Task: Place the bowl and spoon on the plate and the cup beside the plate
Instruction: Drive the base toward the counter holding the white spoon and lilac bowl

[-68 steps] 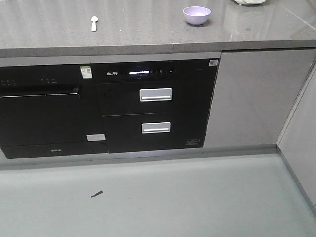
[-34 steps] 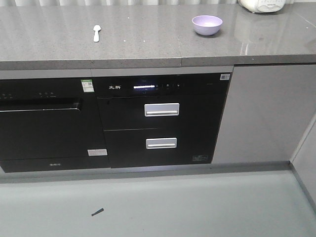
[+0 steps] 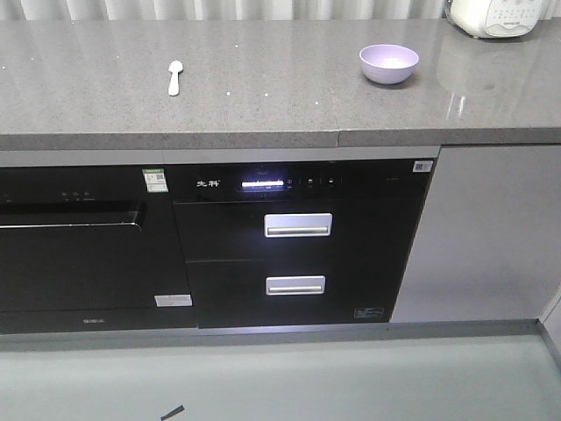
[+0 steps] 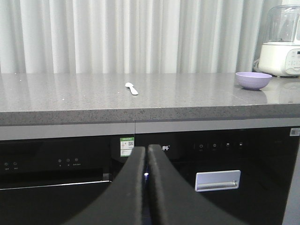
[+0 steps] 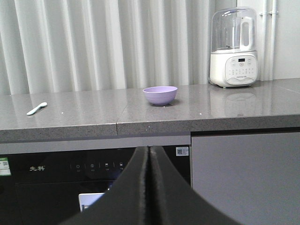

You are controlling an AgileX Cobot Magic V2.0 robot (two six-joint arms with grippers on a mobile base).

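Observation:
The lilac bowl (image 3: pixel 389 63) sits upright on the grey counter at the right, seen also as the bowl (image 4: pixel 253 79) and the bowl (image 5: pixel 160 94) in the wrist views. The pale spoon (image 3: pixel 174 75) lies flat on the counter to its left, also the spoon (image 4: pixel 131 88) and the spoon (image 5: pixel 36 108). The plate and the cup are out of view. My left gripper (image 4: pixel 146 148) is shut with nothing in it, above counter height in front of the black appliances. My right gripper (image 5: pixel 149 148) is shut and empty too, well short of the bowl.
A white blender-like appliance (image 5: pixel 233 47) stands at the counter's far right, beyond the bowl. The counter edge (image 3: pixel 263 139) overhangs a black oven (image 3: pixel 79 246) and drawer unit (image 3: pixel 296 246). White curtains hang behind. A dark scrap (image 3: pixel 173 411) lies on the floor.
The front view has shifted: counter, bowl and spoon sit lower and further right in frame, and more of the counter's back shows. Bowl and spoon stay put on the counter.

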